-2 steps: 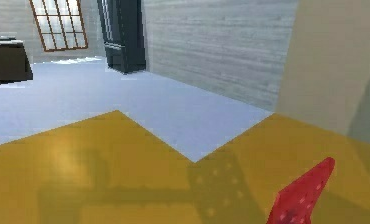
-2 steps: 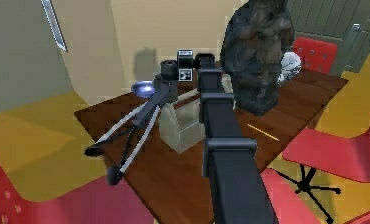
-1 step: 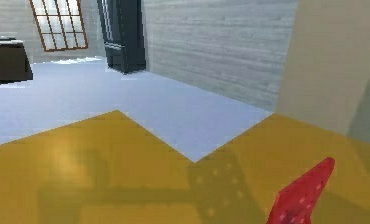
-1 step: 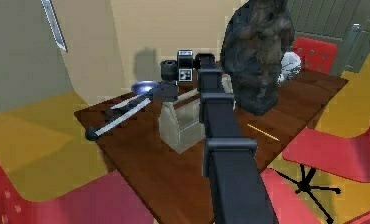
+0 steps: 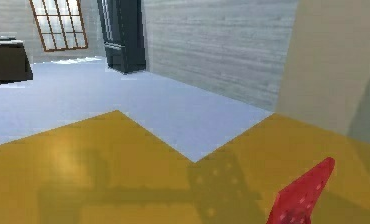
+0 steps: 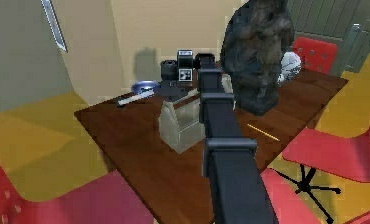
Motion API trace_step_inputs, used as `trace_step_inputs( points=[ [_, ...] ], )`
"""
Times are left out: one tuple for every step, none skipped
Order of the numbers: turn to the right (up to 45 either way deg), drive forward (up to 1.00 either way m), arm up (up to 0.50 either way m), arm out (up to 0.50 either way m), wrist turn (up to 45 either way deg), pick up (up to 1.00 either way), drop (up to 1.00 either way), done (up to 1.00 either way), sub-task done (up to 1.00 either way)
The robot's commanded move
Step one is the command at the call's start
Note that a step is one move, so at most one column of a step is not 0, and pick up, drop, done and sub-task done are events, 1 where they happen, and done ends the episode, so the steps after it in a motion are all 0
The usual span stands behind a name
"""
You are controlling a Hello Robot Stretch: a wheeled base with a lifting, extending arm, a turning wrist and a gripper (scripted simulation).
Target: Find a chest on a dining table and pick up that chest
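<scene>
A small grey-beige chest [image 6: 179,126] stands on the brown dining table [image 6: 123,140], near its middle in the arm side view. My arm [image 6: 225,150] rises as a dark bar from the bottom edge, passing just right of the chest. Two white marked squares [image 6: 188,58] sit at the arm's far end, with the gripper [image 6: 170,82] to their left, just above the chest in the picture. Tabletop and chest lie at and behind the gripper's far end, so I cannot tell whether it holds anything.
A large dark bust [image 6: 258,55] stands on the table right of the arm. A bluish dish [image 6: 145,87], a flat utensil [image 6: 127,98] and a pencil [image 6: 261,130] lie on it. Red chairs [image 6: 338,150] ring the table. The forward view has yellow floor, a red chair [image 5: 303,195] and a dark cabinet [image 5: 123,35].
</scene>
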Motion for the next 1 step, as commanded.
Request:
trace_step_inputs(
  points=[
    [0.0,0.00,0.00,0.00,45.0,0.00,0.00,0.00,0.00]
  ],
)
